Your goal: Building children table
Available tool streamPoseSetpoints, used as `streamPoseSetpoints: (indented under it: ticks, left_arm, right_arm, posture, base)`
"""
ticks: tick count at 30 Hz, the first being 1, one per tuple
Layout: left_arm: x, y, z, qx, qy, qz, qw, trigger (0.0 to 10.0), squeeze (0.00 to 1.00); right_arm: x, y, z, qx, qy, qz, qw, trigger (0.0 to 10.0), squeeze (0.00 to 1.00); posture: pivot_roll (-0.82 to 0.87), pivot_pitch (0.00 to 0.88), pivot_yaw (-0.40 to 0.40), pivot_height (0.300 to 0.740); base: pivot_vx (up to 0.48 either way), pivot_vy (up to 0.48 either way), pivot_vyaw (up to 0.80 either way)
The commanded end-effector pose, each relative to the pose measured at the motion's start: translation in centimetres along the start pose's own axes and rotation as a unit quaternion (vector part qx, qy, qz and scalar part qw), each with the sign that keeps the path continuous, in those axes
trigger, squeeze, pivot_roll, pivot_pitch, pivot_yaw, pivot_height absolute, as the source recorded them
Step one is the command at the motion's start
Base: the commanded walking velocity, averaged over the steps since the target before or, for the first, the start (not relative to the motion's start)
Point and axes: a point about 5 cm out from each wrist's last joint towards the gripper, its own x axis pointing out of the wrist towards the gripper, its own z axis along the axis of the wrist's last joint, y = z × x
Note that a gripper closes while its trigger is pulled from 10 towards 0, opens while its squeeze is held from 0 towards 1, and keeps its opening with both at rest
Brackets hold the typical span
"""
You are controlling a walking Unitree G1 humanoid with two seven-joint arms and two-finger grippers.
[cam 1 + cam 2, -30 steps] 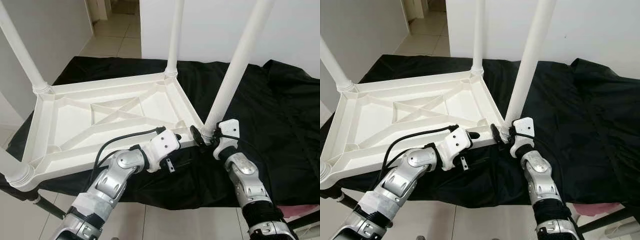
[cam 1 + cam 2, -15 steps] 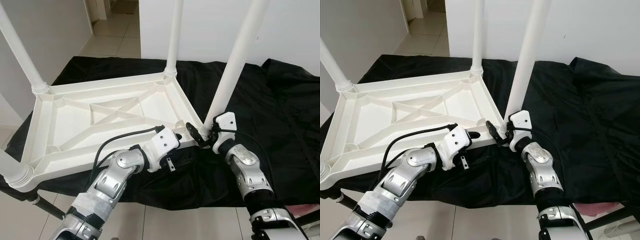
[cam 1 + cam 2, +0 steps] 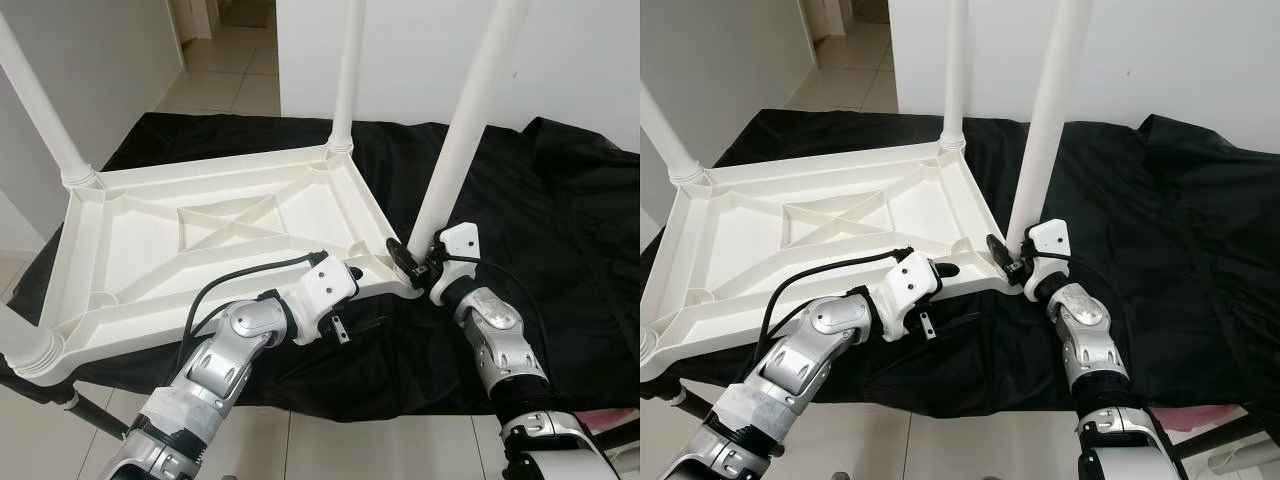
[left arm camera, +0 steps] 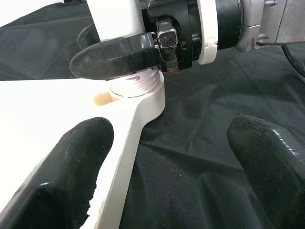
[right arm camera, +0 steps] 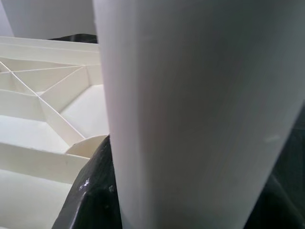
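white upturned table (image 3: 200, 230), right claw (image 3: 418, 268) pinching near leg (image 3: 462, 130), left claw (image 4: 167, 157) spread at rim

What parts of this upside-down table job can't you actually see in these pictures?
- Leg tops: cut off by the upper edge of both eye views.
- Near-left corner: cut by the left edge.
- Leg's thread in its socket: hidden by the right gripper in both eye views.
- Stand under the black cloth: covered.

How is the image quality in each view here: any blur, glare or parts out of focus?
Both eye views are sharp and evenly lit, though the white tabletop looks washed out. In the left wrist view, the left end effector and the black cloth are both fairly sharp. In the right wrist view, the table leg is near and featureless.
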Motion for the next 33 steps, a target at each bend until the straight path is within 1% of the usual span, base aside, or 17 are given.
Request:
streamPoseSetpoints:
  ticks: [1, 6, 11, 14, 16, 19, 20, 21, 22, 23, 24, 25, 26, 27, 30, 31, 33]
  left_arm:
    - [-0.1, -0.2, -0.1, -0.003, 0.002, -0.007, 1.000, 10.0, 0.00]
    - [-0.1, -0.2, -0.1, -0.003, 0.002, -0.007, 1.000, 10.0, 0.00]
    - [-0.1, -0.2, -0.1, -0.002, 0.002, -0.008, 1.000, 10.0, 0.00]
    - [-0.1, -0.2, -0.1, -0.003, 0.001, -0.007, 1.000, 10.0, 0.00]
    - [-0.1, -0.2, -0.1, -0.003, 0.001, -0.007, 1.000, 10.0, 0.00]
    - [-0.1, -0.3, -0.1, -0.003, 0.002, -0.008, 1.000, 10.0, 0.00]
    - [-0.1, -0.3, -0.1, -0.003, 0.002, -0.008, 1.000, 10.0, 0.00]
    - [-0.1, -0.2, -0.1, -0.002, 0.003, -0.007, 1.000, 10.0, 0.00]
    - [-0.1, -0.2, -0.1, -0.002, 0.003, -0.007, 1.000, 10.0, 0.00]
    - [-0.1, 0.0, 0.0, -0.001, 0.003, -0.005, 1.000, 10.0, 0.00]
    - [-0.1, 0.0, 0.0, -0.001, 0.003, -0.005, 1.000, 10.0, 0.00]
    - [-0.1, 0.1, 0.0, 0.000, 0.002, -0.004, 1.000, 10.0, 0.00]
    - [-0.1, 0.1, 0.0, 0.000, 0.002, -0.004, 1.000, 10.0, 0.00]
    - [-0.1, 0.2, 0.1, 0.001, 0.002, -0.003, 1.000, 10.0, 0.00]
    - [-0.1, 0.1, 0.1, 0.002, 0.001, -0.003, 1.000, 10.0, 0.00]
    - [-0.1, 0.0, 0.1, 0.001, 0.001, -0.005, 1.000, 10.0, 0.00]
    - [-0.1, 0.0, 0.1, 0.001, 0.001, -0.005, 1.000, 10.0, 0.00]
  right_arm:
    - [-0.5, 0.2, -0.9, 0.008, 0.020, -0.002, 1.000, 10.0, 0.00]
    - [-0.6, 0.2, -0.9, 0.014, 0.018, -0.013, 1.000, 10.0, 0.00]
    - [-0.7, 0.5, -1.1, 0.010, 0.024, -0.053, 0.998, 10.0, 0.00]
    - [-0.8, 0.7, -1.0, 0.017, 0.021, -0.098, 0.995, 10.0, 0.00]
    - [-0.8, 0.7, -1.0, 0.017, 0.021, -0.098, 0.995, 10.0, 0.00]
    - [-0.6, 1.6, -1.1, 0.048, 0.026, -0.186, 0.981, 10.0, 0.00]
    - [-0.6, 1.6, -1.1, 0.048, 0.026, -0.186, 0.981, 10.0, 0.00]
    - [-0.5, 1.9, -1.1, 0.057, 0.026, -0.225, 0.972, 10.0, 0.00]
    - [-0.5, 1.9, -1.1, 0.057, 0.026, -0.225, 0.972, 10.0, 0.00]
    - [-0.6, 2.1, -1.1, 0.070, 0.025, -0.283, 0.956, 10.0, 0.00]
    - [-0.6, 2.1, -1.1, 0.070, 0.025, -0.283, 0.956, 10.0, 0.00]
    - [-0.6, 2.2, -1.2, 0.079, 0.025, -0.324, 0.942, 10.0, 0.00]
    - [-0.6, 2.2, -1.2, 0.079, 0.025, -0.324, 0.942, 10.0, 0.00]
    - [-0.7, 2.5, -1.2, 0.086, 0.025, -0.352, 0.932, 10.0, 0.00]
    - [-0.4, 3.0, -1.2, 0.097, 0.024, -0.359, 0.928, 10.0, 0.00]
    - [-0.1, 3.5, -1.0, 0.100, 0.017, -0.345, 0.933, 10.0, 0.00]
    - [-0.1, 3.5, -1.0, 0.100, 0.017, -0.345, 0.933, 10.0, 0.00]
  posture:
    - [-0.02, 0.000, -0.004, 0.740]
    - [-0.02, 0.000, -0.004, 0.740]
    - [-0.02, 0.000, -0.003, 0.740]
    - [-0.02, 0.000, -0.005, 0.740]
    - [-0.02, 0.000, -0.005, 0.740]
    - [-0.02, 0.000, -0.008, 0.740]
    - [-0.02, 0.000, -0.008, 0.740]
    - [-0.02, 0.000, -0.010, 0.740]
    - [-0.02, 0.000, -0.010, 0.740]
    - [-0.02, 0.000, -0.011, 0.740]
    - [-0.02, 0.000, -0.011, 0.740]
    - [-0.02, 0.000, -0.012, 0.740]
    - [-0.02, 0.000, -0.012, 0.740]
    - [-0.02, 0.000, -0.012, 0.740]
    - [-0.01, 0.000, -0.010, 0.740]
    - [-0.02, 0.000, -0.007, 0.740]
    - [-0.02, 0.000, -0.007, 0.740]
  base:
    - [0.000, 0.000, 0.00]
    - [0.000, 0.000, 0.00]
    - [0.000, 0.000, 0.00]
    - [0.000, 0.000, 0.00]
    - [0.000, 0.000, 0.00]
    - [0.000, 0.000, 0.00]
    - [0.000, 0.000, 0.00]
    - [0.000, 0.000, 0.00]
    - [0.000, 0.000, 0.00]
    - [0.000, 0.000, 0.00]
    - [0.000, 0.000, 0.00]
    - [0.000, 0.000, 0.00]
    - [0.000, 0.000, 0.00]
    - [0.000, 0.000, 0.00]
    - [0.000, 0.000, 0.00]
    - [0.000, 0.000, 0.00]
    - [0.000, 0.000, 0.00]
